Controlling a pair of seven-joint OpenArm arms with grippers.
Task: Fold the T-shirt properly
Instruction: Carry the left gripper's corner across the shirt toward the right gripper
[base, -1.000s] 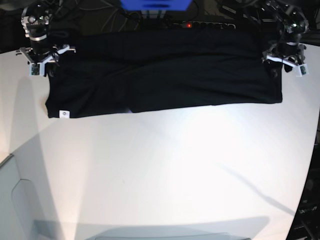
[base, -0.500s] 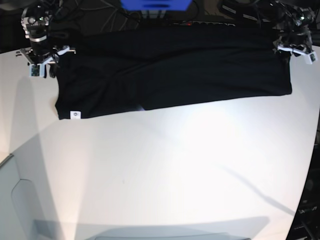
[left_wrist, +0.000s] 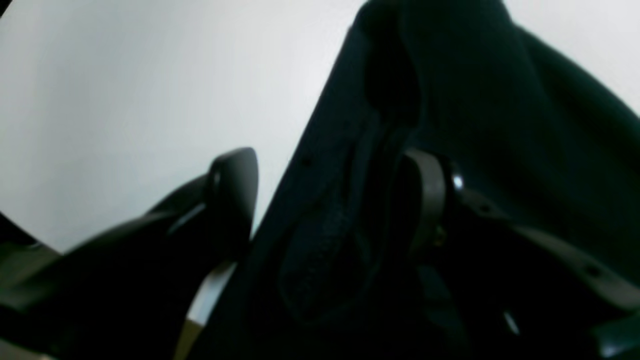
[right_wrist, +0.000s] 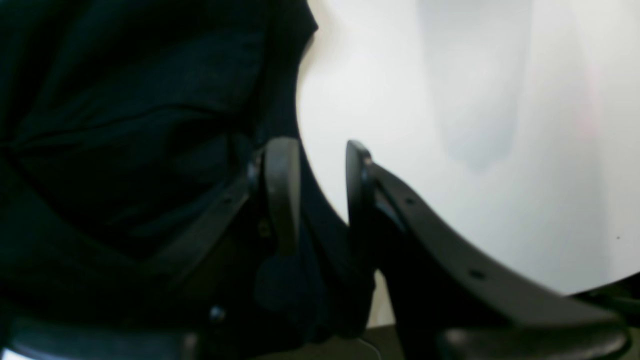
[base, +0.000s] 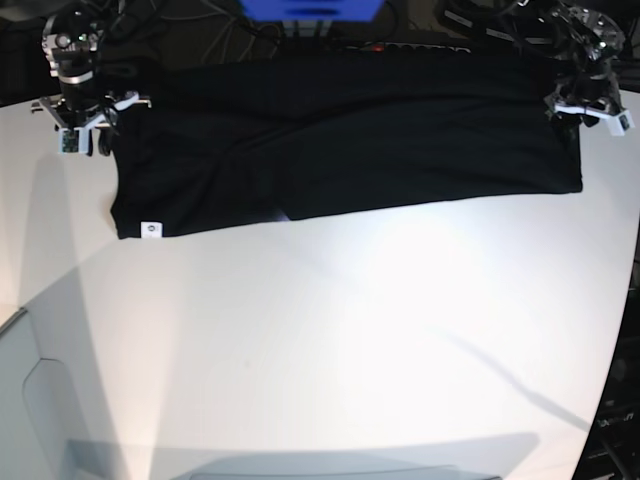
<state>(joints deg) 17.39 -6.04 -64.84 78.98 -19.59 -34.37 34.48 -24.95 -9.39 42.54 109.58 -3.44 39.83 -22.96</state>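
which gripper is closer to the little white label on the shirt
The right gripper. It sits at the T-shirt's far corner on the same end as the white label, which is on the near corner. The left gripper is at the opposite end.

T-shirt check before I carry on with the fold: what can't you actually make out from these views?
- T-shirt far hem, base view: blends into the dark clutter behind the table.
- White label, base view: too small to read.
- Printed side: not visible in any view; only plain black cloth shows.
- Left gripper, left wrist view: blurred, dark cloth fills the gap; grip unclear.
- Right gripper, right wrist view: cloth between the fingers; contact unclear.
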